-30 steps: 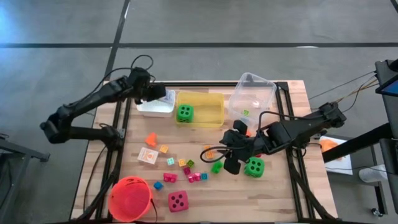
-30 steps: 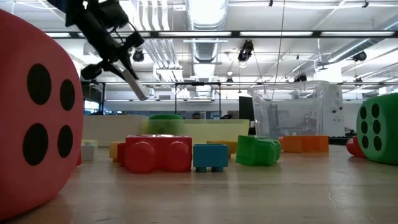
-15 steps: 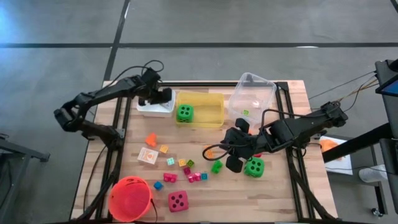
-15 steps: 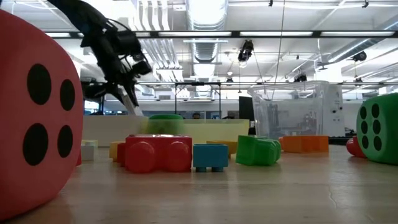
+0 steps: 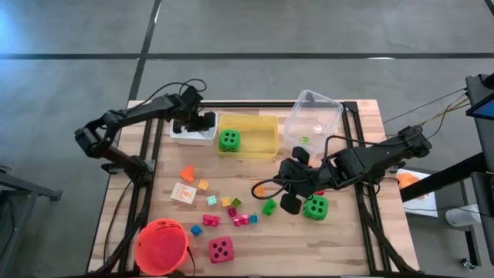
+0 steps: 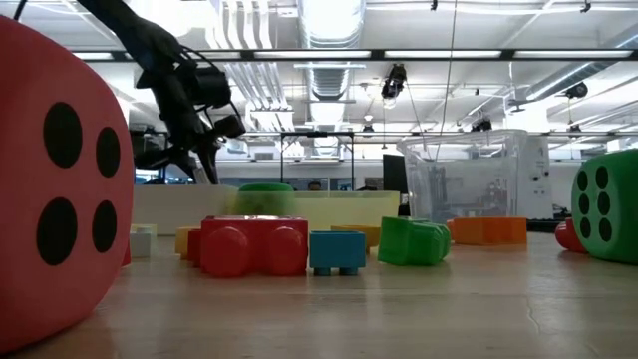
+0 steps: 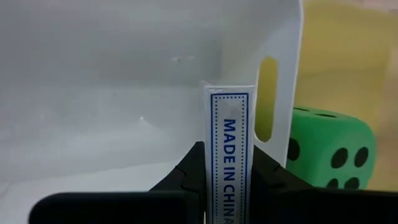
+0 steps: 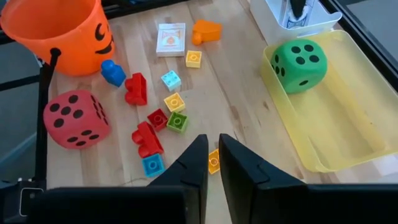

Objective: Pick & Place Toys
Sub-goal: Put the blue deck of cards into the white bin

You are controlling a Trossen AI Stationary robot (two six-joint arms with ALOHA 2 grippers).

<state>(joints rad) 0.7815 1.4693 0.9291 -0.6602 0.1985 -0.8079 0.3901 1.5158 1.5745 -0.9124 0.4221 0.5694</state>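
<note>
My left claw (image 7: 227, 186) pinches a white picture card (image 7: 229, 149) edge-up inside the white bin (image 5: 191, 133), ready to drop; right claw (image 8: 211, 163) pressed together.

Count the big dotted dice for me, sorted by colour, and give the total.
Green: 2, the first green die in the yellow bin, the second green die on the table
Pink-red: 1, the pink-red die
Total: 3
</note>
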